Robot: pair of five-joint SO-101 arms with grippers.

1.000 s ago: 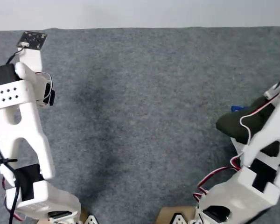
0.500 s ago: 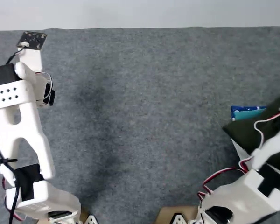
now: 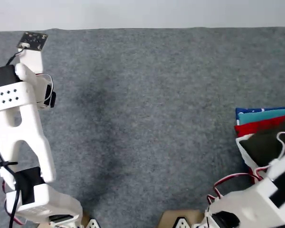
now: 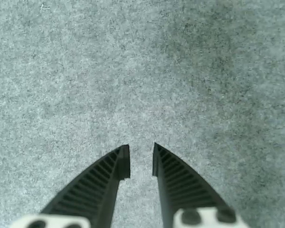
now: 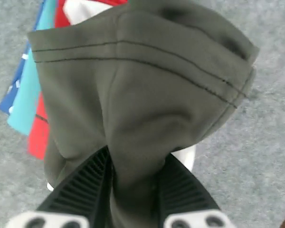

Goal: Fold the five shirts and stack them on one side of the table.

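Right gripper [image 5: 133, 159] pinches a soft olive shirt [image 5: 147, 85], stitched hem showing, over the folded stack [image 3: 261, 122] at the bench's [image 3: 147, 95] 4 o'clock edge; bench surface grey, felt-like. Left gripper [image 4: 141, 154]: ribbed black jaws narrowly parted, holding nothing.

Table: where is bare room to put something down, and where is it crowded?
The table is bare across its middle, between the left arm and the shirt stack, up to the far edge. Crowded: the right edge, where the right claw grips the olive shirt over the stack.

light: bright, even | shadow: soft patch on grey mat [image 3: 171, 95]
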